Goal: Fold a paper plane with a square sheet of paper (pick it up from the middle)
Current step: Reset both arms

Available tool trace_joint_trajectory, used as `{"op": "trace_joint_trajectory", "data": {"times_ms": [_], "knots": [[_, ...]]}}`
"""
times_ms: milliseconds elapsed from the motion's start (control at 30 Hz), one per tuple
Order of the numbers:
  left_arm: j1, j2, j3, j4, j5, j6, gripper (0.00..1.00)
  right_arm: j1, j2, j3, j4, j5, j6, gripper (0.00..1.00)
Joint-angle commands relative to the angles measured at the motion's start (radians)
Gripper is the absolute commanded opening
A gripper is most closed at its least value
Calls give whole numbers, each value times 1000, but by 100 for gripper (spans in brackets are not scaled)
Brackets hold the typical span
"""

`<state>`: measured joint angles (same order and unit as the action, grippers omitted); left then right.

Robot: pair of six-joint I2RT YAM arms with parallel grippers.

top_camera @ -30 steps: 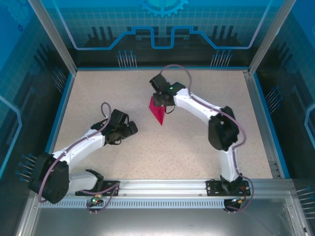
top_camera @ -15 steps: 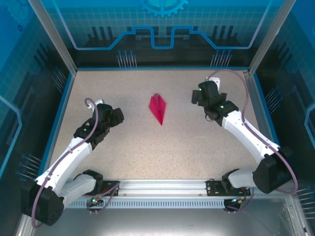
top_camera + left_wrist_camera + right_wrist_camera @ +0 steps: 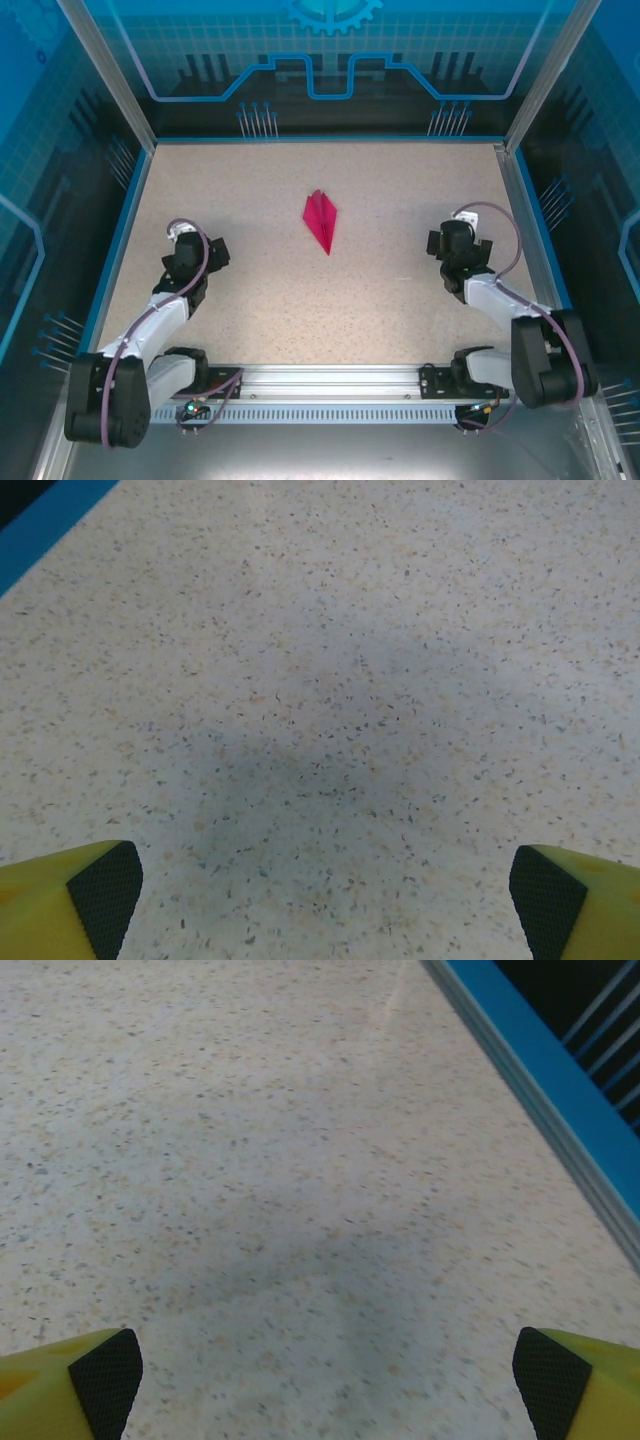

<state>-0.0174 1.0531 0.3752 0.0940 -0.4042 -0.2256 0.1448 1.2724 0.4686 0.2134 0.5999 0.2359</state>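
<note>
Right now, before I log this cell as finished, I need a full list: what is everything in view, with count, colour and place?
paper plane: one, magenta-pink, flat on the table's middle, sharp tip toward the near edge, apart from both grippers
table: one, speckled beige, floor of the cell
border: one, blue, along the table's left, far and right edges
rail: one, silver, near edge, carrying the arm bases
left arm: one, white and black, left side
right arm: one, white and black, right side
left gripper: one, yellow with black pads, open over bare table
right gripper: one, same colours, open, near the border
</note>
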Motion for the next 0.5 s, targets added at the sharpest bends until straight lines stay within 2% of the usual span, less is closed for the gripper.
{"op": "trace_joint_trajectory", "data": {"times_ms": [0,267,467], "knots": [[17,19,-60,296,125,88,98,-14,38,-12,243,-83,-82,99],[19,80,-117,557,284,182,99,-20,96,-37,424,-241,-205,99],[19,185,-114,695,371,206,99,-37,145,-63,524,-317,-217,99]]}}
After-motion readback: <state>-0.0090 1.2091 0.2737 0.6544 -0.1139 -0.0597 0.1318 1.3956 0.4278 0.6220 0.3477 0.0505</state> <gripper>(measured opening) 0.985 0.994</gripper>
